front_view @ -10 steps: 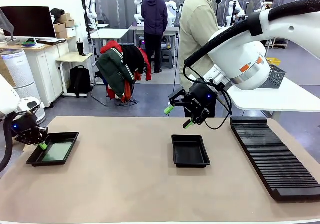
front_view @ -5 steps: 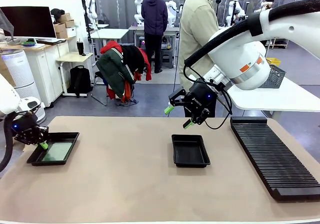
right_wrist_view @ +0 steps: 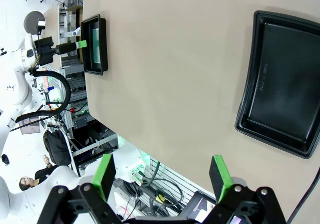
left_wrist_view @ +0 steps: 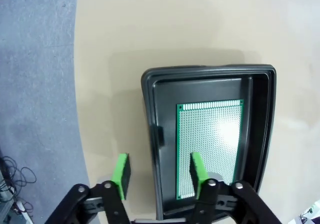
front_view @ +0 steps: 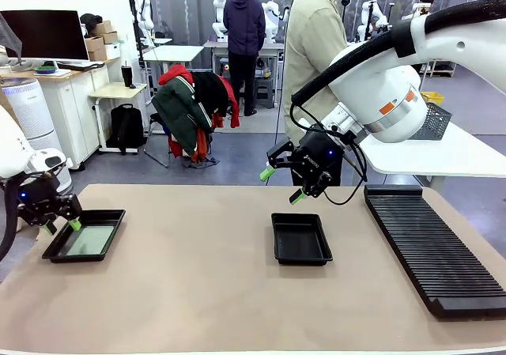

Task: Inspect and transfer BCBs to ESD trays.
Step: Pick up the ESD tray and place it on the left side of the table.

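The left gripper (left_wrist_view: 160,166), jaws wide and empty, hovers astride the rim of a shallow black plastic tray (left_wrist_view: 148,114) where a pale-green gridded board (left_wrist_view: 210,139) lies flat; sideways drift could clip that rim, jolting the board. The right gripper (front_view: 282,185) hangs open, empty.

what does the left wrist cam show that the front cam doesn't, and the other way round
Left wrist view: the BCB with its fine hole grid and green edge, lying flat on the floor of the left tray. The open left claw sits astride the tray's wall, one pad outside and one over the board.
Front view: the empty middle tray, the open right claw hovering near it, the ribbed rack on the right, and a person at the far side.
Both: the board in the left tray, with the left claw open at it.
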`<state>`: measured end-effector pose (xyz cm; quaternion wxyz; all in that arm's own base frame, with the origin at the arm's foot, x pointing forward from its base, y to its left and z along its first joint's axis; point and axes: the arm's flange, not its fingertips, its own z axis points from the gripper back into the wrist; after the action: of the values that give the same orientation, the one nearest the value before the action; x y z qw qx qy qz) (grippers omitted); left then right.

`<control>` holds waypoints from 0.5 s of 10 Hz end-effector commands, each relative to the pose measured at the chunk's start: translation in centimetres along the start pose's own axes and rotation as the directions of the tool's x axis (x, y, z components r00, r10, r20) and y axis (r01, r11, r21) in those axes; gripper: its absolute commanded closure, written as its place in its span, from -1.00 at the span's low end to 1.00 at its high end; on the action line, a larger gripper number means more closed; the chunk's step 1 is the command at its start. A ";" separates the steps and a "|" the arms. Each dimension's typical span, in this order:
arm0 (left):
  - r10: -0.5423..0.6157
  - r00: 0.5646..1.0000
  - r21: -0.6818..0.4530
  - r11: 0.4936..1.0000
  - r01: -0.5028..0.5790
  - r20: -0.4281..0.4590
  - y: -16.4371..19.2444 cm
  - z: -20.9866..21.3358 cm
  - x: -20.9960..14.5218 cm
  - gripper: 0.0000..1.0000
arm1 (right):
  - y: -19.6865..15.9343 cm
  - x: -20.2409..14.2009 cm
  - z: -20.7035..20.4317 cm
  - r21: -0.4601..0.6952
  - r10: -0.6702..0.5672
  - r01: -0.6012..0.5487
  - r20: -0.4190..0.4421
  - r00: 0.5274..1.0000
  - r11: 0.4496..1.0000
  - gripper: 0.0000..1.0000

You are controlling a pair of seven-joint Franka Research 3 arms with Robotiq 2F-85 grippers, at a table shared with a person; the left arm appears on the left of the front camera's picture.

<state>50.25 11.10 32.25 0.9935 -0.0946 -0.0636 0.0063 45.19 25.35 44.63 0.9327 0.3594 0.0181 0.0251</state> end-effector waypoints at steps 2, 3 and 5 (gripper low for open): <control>-0.017 0.999 0.118 0.993 0.022 -0.041 -3.5 3.0 -0.7 -1.00 | 0.0 0.1 -0.1 -0.009 -0.007 0.007 0.004 1.000 1.000 -1.00; -0.012 0.999 0.132 0.991 0.018 -0.046 -4.5 4.0 -0.8 -1.00 | 0.0 0.1 -0.1 -0.009 -0.007 0.007 0.004 1.000 1.000 -1.00; -0.033 0.995 0.157 0.986 0.048 -0.093 -5.6 6.4 -1.0 -1.00 | 0.0 0.1 -0.1 -0.009 -0.007 0.007 0.004 1.000 1.000 -1.00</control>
<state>48.96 7.04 38.36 0.9991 -0.0222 -0.0357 -0.0099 45.19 25.35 44.63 0.9327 0.3594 0.0181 0.0251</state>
